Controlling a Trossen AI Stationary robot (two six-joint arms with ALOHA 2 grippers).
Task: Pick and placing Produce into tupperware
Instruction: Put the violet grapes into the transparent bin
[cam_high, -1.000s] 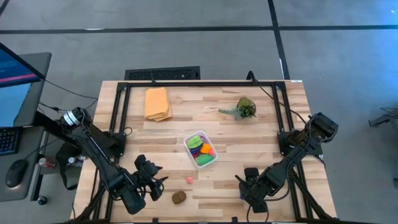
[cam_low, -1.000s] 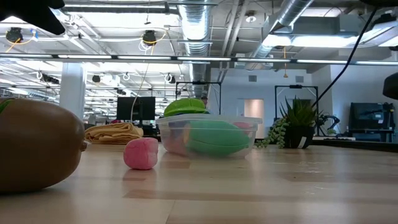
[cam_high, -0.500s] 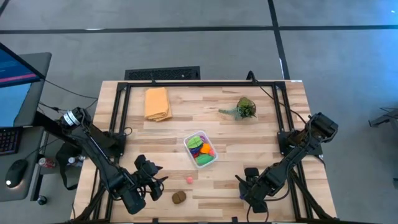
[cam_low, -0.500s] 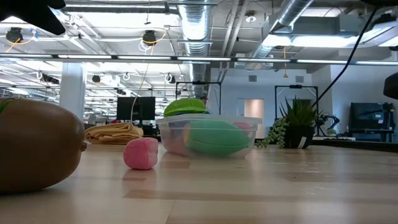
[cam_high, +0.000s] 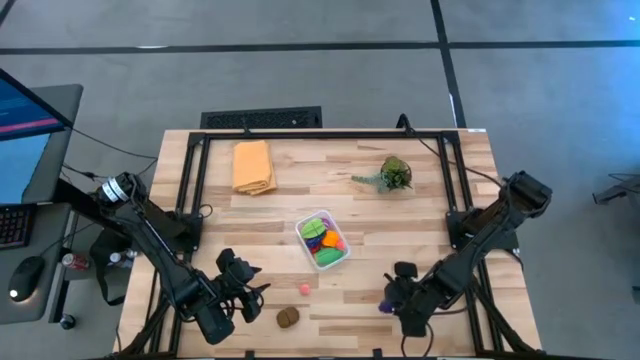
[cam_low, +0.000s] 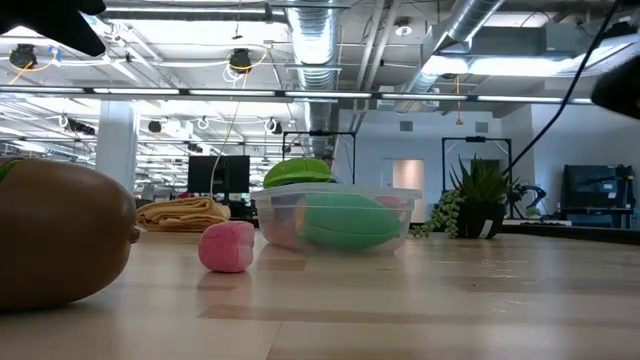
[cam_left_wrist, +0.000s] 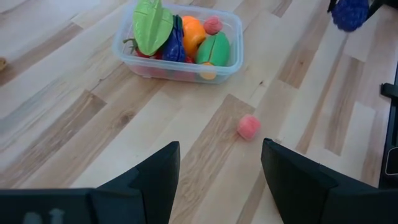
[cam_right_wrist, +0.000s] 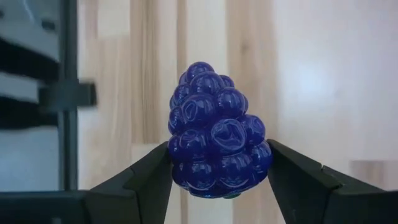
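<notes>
The clear tupperware stands mid-table, filled with several coloured produce pieces. A pink piece and a brown piece lie on the wood near the front edge. My right gripper, at the front right, is shut on a dark-blue berry. My left gripper hangs open at the front left, and the pink piece lies on the table beyond its fingers. My right gripper pinches the blue berry by the two opposite sides of its broad lower half between its two fingers. The fingers slant steeply down from above. The berry is lifted clear of the table.
A folded orange-yellow cloth lies at the far left and a green plant sprig at the far right. Black frame rails run along both sides and the back. Bare wood lies between the tupperware and my right gripper.
My right gripper has risen from the table and tipped a little, and the blue berry has come up with it, now clear of the wood.
</notes>
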